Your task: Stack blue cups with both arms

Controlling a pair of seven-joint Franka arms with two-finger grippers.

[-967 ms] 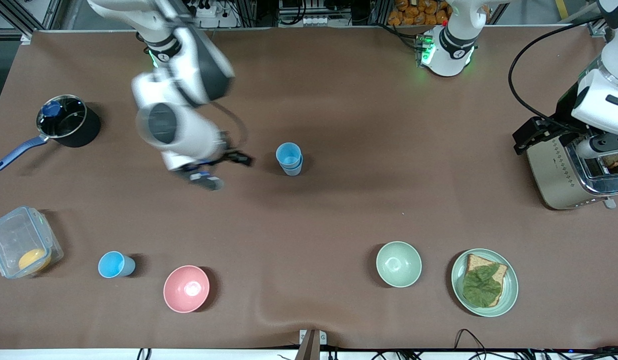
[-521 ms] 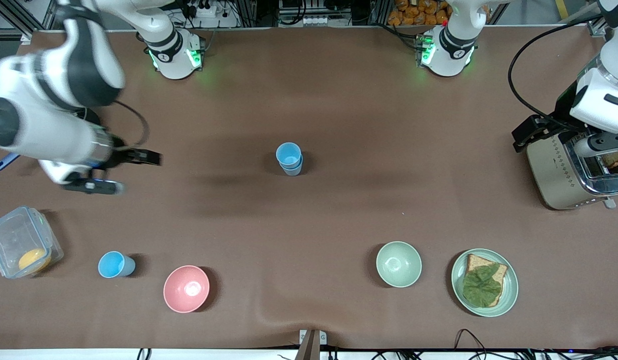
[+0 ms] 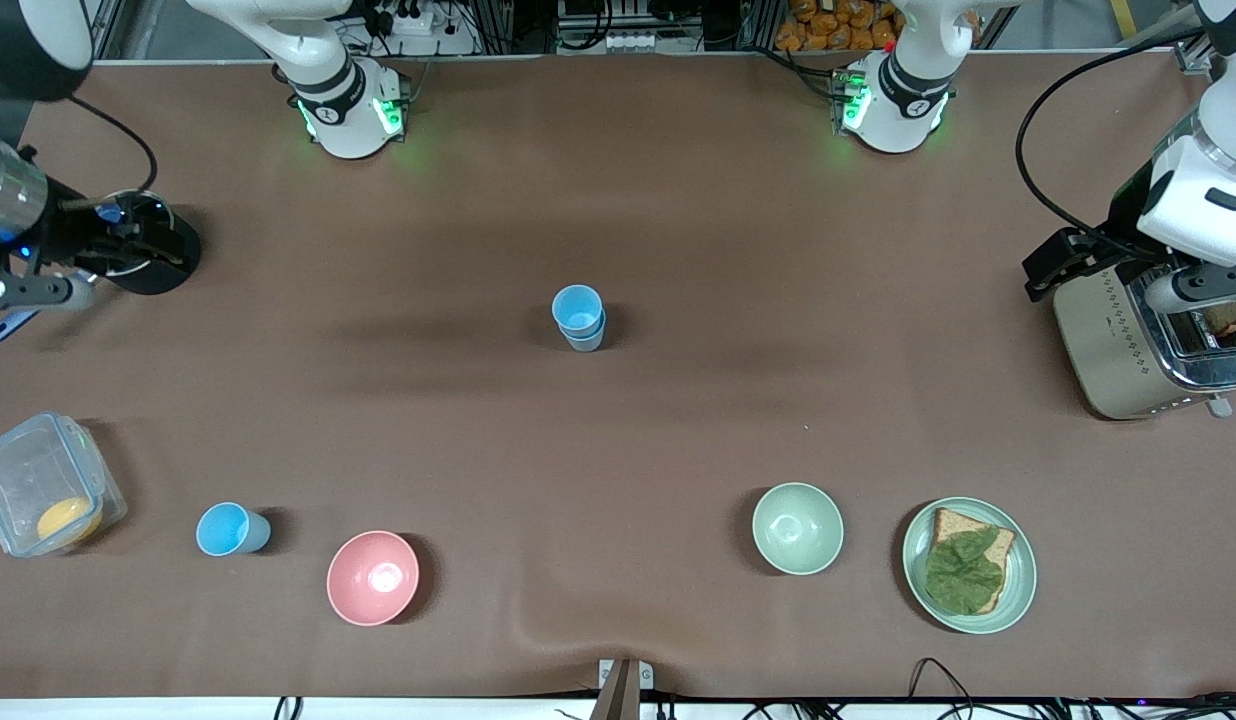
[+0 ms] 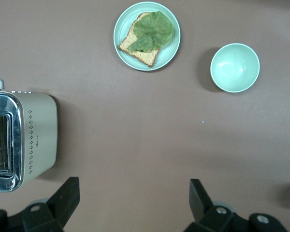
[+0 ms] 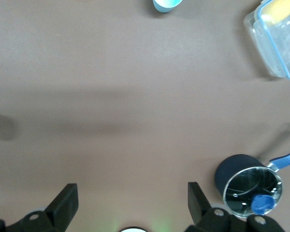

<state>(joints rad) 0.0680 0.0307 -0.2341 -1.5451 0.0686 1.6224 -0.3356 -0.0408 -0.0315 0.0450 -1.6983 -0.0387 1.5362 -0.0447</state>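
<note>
Blue cups [image 3: 579, 317] stacked mid-table, right gripper [image 5: 130, 205] fingers spread beside saucepan [image 3: 136, 242], left gripper [image 4: 133, 205] fingers spread beside toaster [image 3: 1138, 345]

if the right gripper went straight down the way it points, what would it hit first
Probably bare table. The right gripper, open, looks straight down at the cloth between its fingers, with the pot just off to one side; depth is unclear.

My right pincer [image 5: 130, 205], fingers spread, hangs beside the dark saucepan [image 3: 138, 240] at the right arm's end of the tabletop [image 3: 678, 420]; only bare cloth lies beneath it. From there I see bare cloth up to the single blue cup [image 3: 579, 317]. My left pincer [image 4: 133, 203], also spread, is over bare cloth just beside the toaster [image 4: 21, 140], with the sandwich plate [image 4: 146, 36] and green bowl [image 4: 235, 67] well apart.
</note>
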